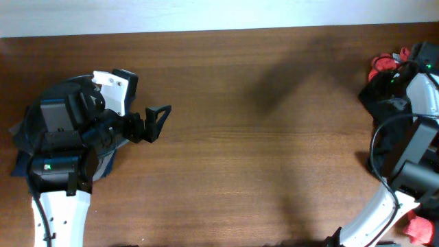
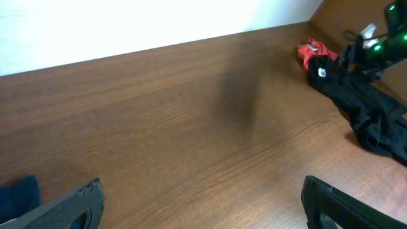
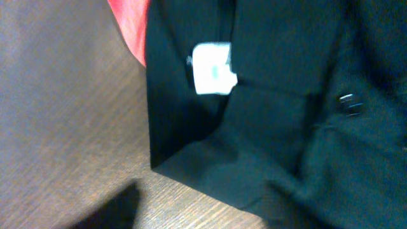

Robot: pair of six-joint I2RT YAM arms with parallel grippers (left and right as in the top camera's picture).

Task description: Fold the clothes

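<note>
At bench's right edge, crumpled black garment [image 2: 359, 105], white tag [image 3: 213, 68], beside red cloth [image 2: 310, 51], left pincer [image 1: 156, 123] spread wide, empty, right pincer [image 1: 385, 74] opening

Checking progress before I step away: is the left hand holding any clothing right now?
No, the left hand is open, with only bare table between its fingers.

table [image 1: 260, 137]: brown wood, grain running side to side, a soft shadow around 1 o'clock
9 o'clock: dark blue cloth [image 1: 19, 163] bunched up at the edge
2 o'clock: red cloth [image 2: 310, 52], touching the black garment [image 2: 365, 111]
3 o'clock: that black garment sprawls along the edge, with a small white tag [image 3: 213, 76] on it
4 o'clock: another red scrap [image 1: 416, 226], barely in view
</note>
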